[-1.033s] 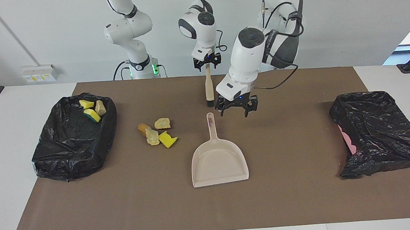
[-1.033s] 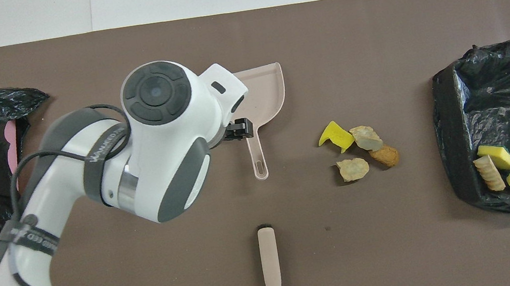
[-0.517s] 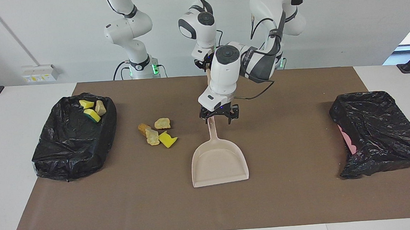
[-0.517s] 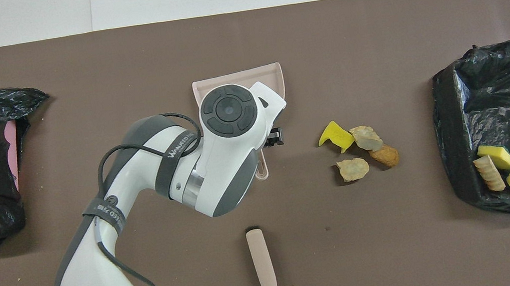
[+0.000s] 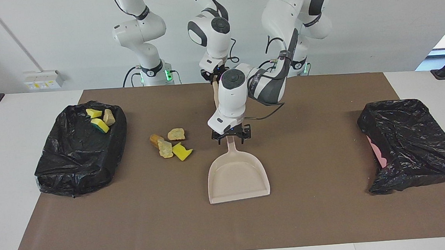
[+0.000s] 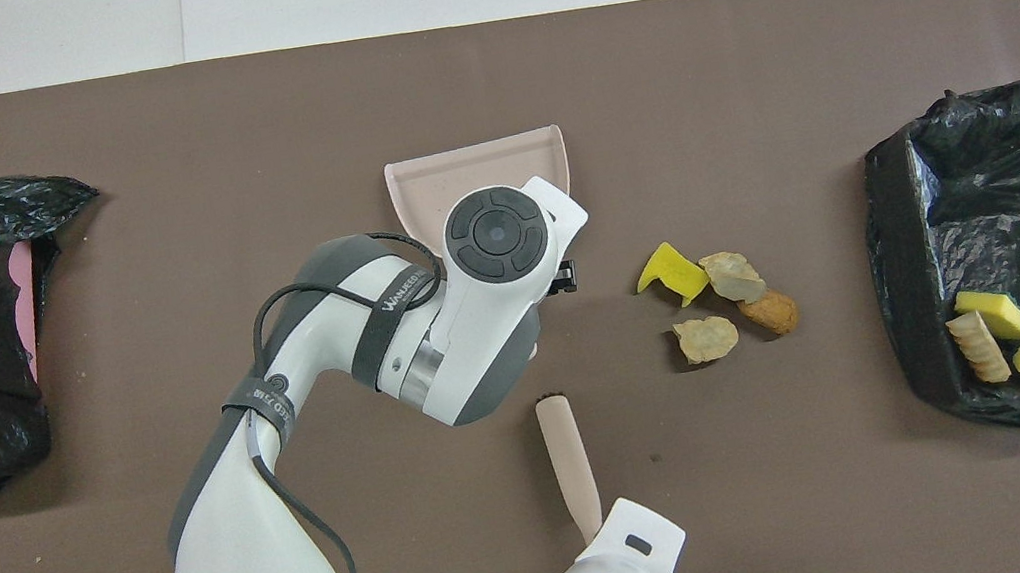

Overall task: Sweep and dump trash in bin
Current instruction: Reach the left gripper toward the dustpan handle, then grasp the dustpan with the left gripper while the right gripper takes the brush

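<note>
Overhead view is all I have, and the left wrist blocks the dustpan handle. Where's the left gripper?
Observer: The left gripper is down at the handle of the dustpan, which lies flat on the mat.
Operator: Anything in the pan?
Observer: No, its whole tray is bare. The four trash pieces lie on the mat beside it.
Operator: Brush?
Observer: The brush reaches out low from the right gripper. The left arm hides its bristle end.
</note>
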Motion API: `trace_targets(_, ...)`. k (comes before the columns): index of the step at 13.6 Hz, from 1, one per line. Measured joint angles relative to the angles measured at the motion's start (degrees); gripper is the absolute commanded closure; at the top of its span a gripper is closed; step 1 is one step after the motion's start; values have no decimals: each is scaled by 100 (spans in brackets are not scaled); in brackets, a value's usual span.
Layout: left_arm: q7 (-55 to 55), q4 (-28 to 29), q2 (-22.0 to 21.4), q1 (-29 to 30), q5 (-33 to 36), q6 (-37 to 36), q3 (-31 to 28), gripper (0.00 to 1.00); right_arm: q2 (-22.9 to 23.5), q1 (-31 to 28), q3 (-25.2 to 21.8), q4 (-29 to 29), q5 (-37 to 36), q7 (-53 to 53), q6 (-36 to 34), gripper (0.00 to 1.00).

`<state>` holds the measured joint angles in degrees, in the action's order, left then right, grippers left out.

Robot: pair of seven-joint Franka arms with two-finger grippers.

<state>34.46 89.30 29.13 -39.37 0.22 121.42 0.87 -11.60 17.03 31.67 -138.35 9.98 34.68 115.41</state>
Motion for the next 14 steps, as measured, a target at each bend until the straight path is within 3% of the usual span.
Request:
trace_targets(4,0,-5,0,3,30,42,-30,46,-590,-1073,-44,38,-78,-949,-644,100)
trace_targets(7,-1,-5,0,3,35,45,-29,48,-859,-1943,-61,42,-414,-1647,-743,100)
trace_targets(12,-6,-3,5,0,37,45,-21,49,-912,-3399,-78,143,-1289,-3065,-700,100)
trace_targets(14,-19,-2,7,-2,37,44,-18,56,-890,-3916,-79,122,-1529,-3558,-571,100)
